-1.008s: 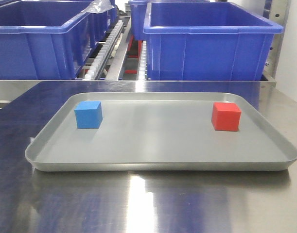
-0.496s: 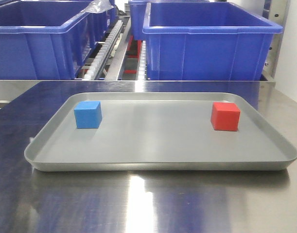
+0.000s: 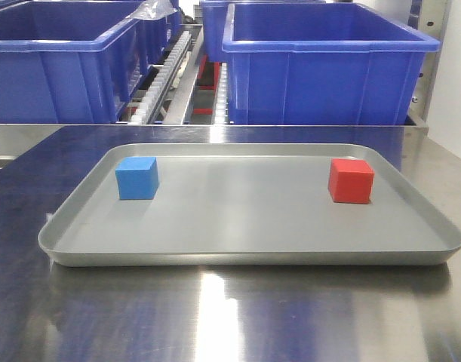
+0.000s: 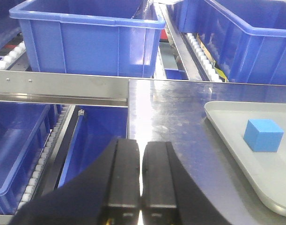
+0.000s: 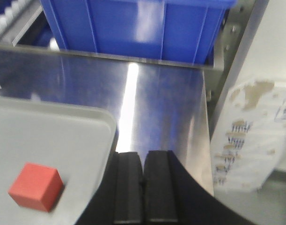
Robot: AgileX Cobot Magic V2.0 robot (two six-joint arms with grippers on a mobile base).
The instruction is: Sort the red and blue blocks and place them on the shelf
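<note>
Blue block and red block sit apart on the tray; my left claw and right claw, both closed empty, should open before descending squarely.

Steel tabletop bears 1 grey tray (shallow, lying flat).

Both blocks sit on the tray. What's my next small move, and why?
Probably open the left gripper and ease it right toward the blue block: its jaws are shut on nothing, and the block sits untouched on the grey tray, ahead and to the gripper's right.
</note>
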